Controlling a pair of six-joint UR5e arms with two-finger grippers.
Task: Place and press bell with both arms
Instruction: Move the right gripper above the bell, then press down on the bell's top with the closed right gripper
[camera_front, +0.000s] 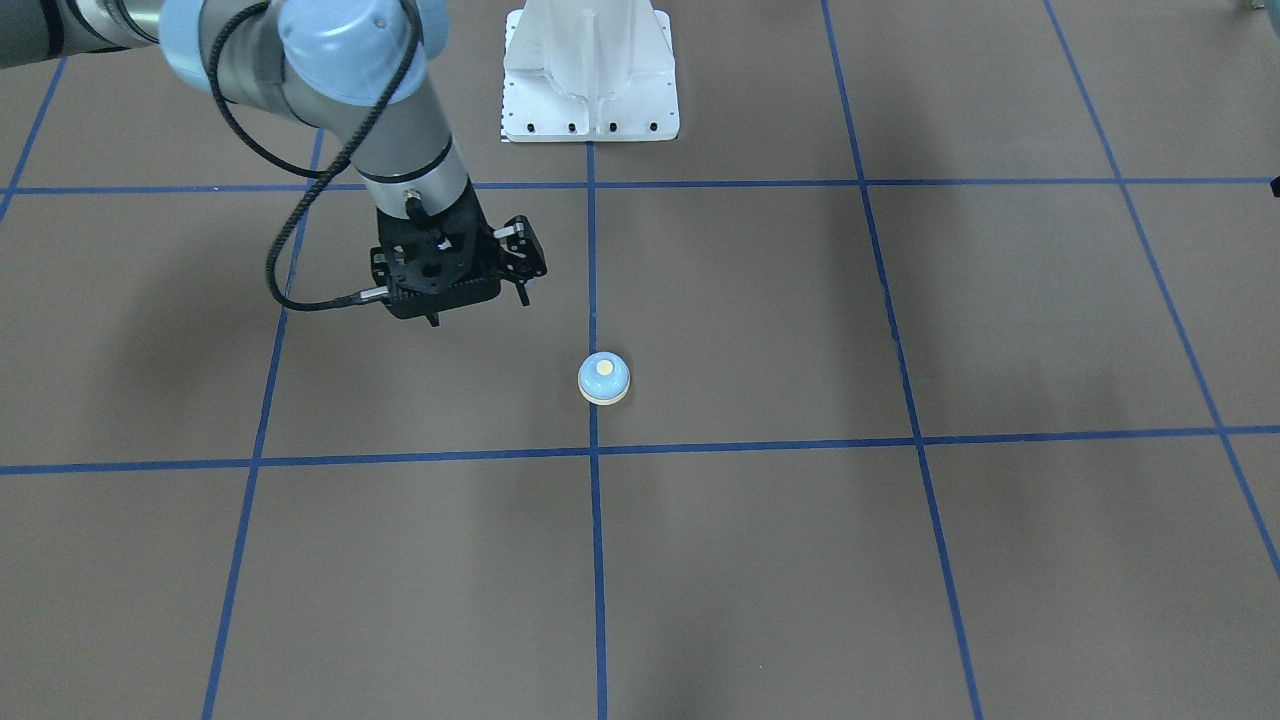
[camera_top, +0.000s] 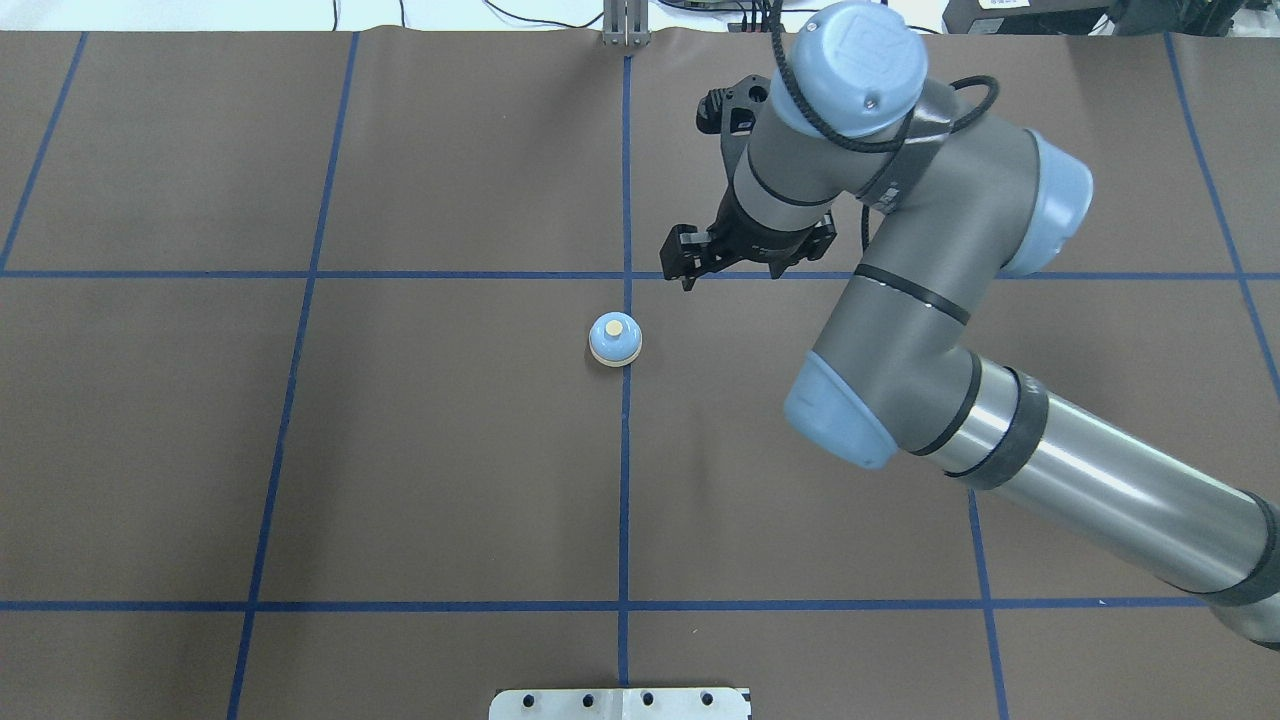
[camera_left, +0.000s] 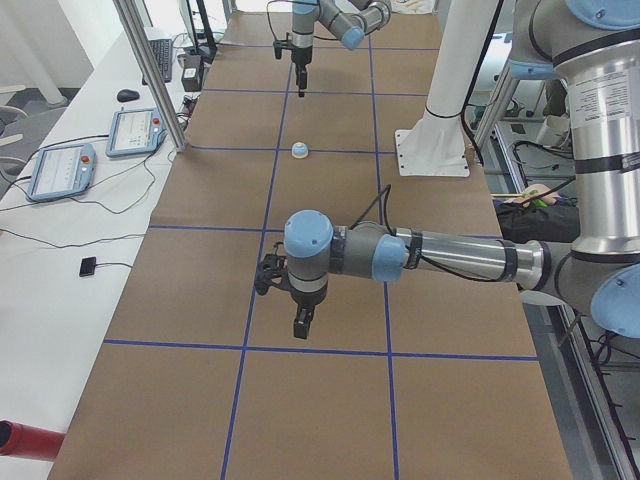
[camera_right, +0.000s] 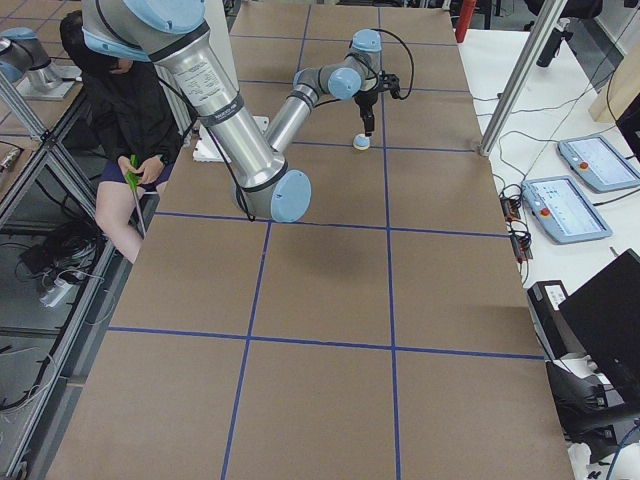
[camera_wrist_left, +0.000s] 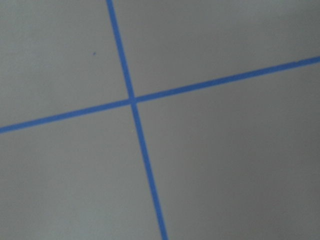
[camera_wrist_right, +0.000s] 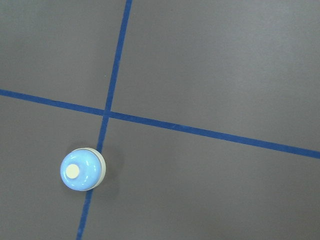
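Two arms: the right one reaches in over the middle of the table (camera_top: 400, 450); the left one hangs over the left part of it, well apart from the bell.
Bell (camera_top: 615, 339): it stands upright on the table, its base across the blue tape line (camera_top: 625, 480) that runs down the centre, near a crossing of the tape. Nothing touches it.
Right hand (camera_front: 442, 295): it hangs above the table near the bell, beside it and not over it. The right wrist view has the bell low and left of centre. Its fingers are spread wide.
Left hand (camera_left: 302, 322): it points down at bare table and shows only from the side, so I cannot tell how its fingers stand. Its wrist view shows nothing but a tape crossing.
Handling: the bell looks light and rigid. The glossy dome is probably slippery and tapers upward, so fingers closing on it could slide off. The cream base rim looks like the surer hold, taken low and centred, since the bell is much smaller than a hand.
Pressing: the cream button should give under a push straight down. An off-centre push could tip or skate so light a thing.
Progress: the bell seems already set down, with the press left to do.
Surface: flat, matt brown covering with a blue tape grid, which likely offers some grip.
Room: a white pedestal (camera_front: 590, 70) stands at the robot's side. A seated person (camera_right: 130, 130) is beside the table, and control tablets (camera_left: 65, 170) lie on a side bench.
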